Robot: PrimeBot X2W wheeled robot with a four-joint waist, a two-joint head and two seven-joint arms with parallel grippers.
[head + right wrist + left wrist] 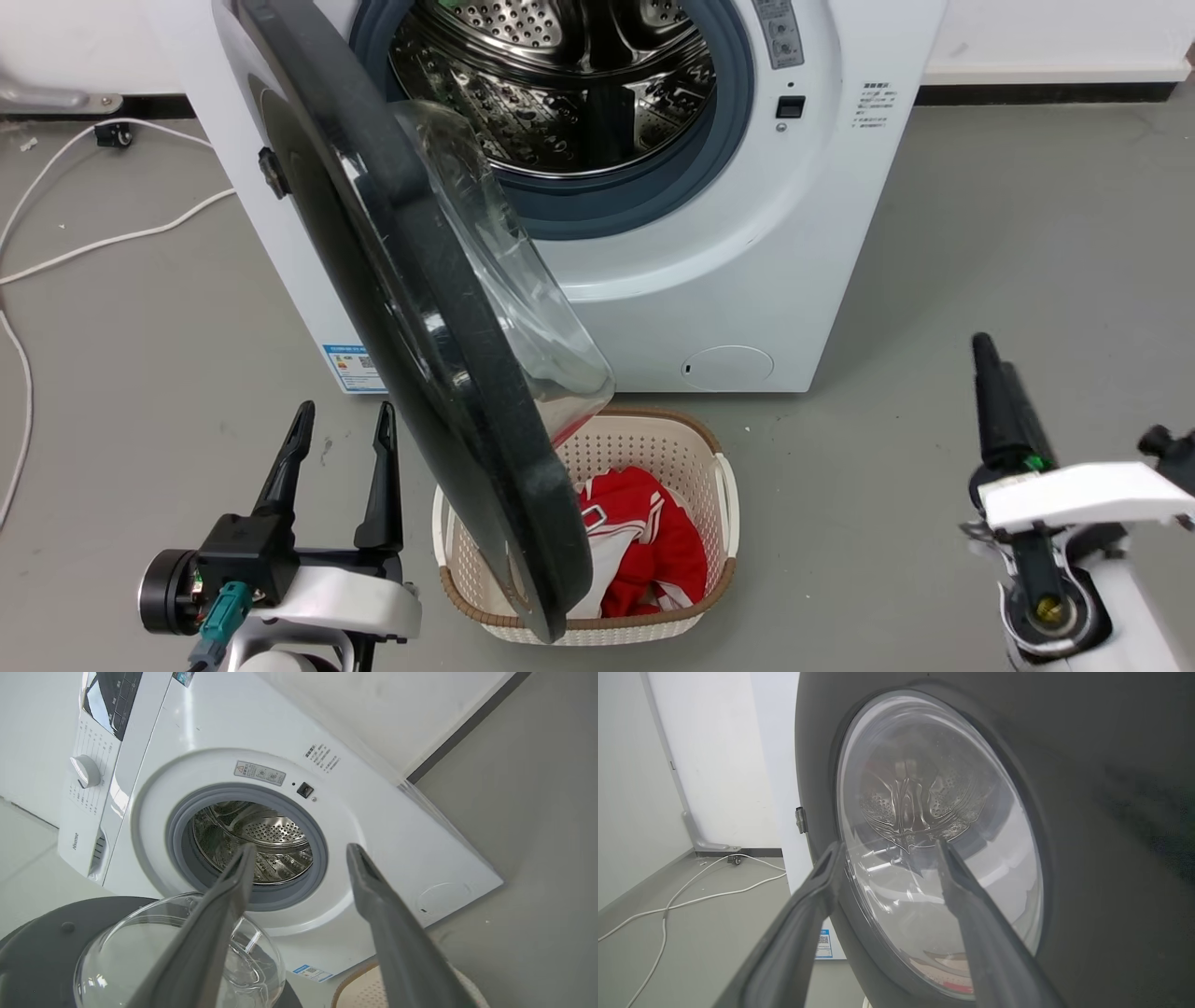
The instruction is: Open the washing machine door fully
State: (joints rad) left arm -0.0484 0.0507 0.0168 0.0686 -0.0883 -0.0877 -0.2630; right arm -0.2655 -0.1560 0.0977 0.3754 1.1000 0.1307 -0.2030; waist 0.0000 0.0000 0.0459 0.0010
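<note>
The door (411, 308) stands about half open, its outer face just right of the left hand (344, 415), whose fingers are spread wide and hold nothing. The right hand (301, 849) is also open and empty, well off on the door's inner side. The swing looks half done. Next, likely a push on the inner face, with the left hand out of the arc.

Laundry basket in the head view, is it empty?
No, the laundry basket holds a red and white garment.
</note>
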